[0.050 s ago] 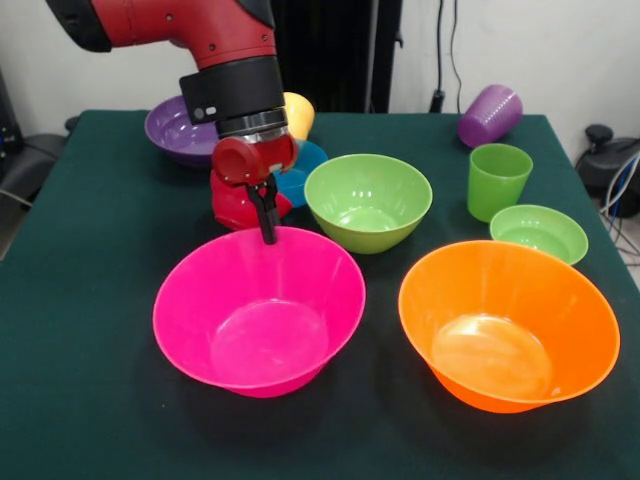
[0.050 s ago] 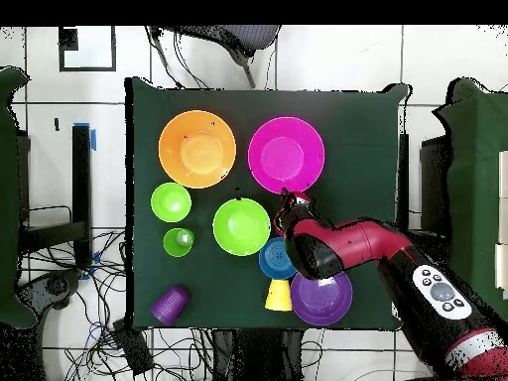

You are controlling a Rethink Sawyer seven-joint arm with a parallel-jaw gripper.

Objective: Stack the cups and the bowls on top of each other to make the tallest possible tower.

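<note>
The large pink bowl [image 1: 258,310] sits beside the large orange bowl [image 1: 508,322]; the gripper [image 1: 268,234] has its fingers pinched together at the pink bowl's far rim. Behind lie the medium green bowl [image 1: 368,200], purple bowl [image 1: 176,128], small red bowl [image 1: 235,208], and 1 green cup [image 1: 497,179].

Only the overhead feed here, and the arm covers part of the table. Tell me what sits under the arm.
Observer: A small red bowl, on the table just behind the gripper and next to the blue bowl.
Operator: Now give me the gripper's height.
Observer: Low. Its tip is level with the far rim of the pink bowl. I cannot tell whether it touches.
</note>
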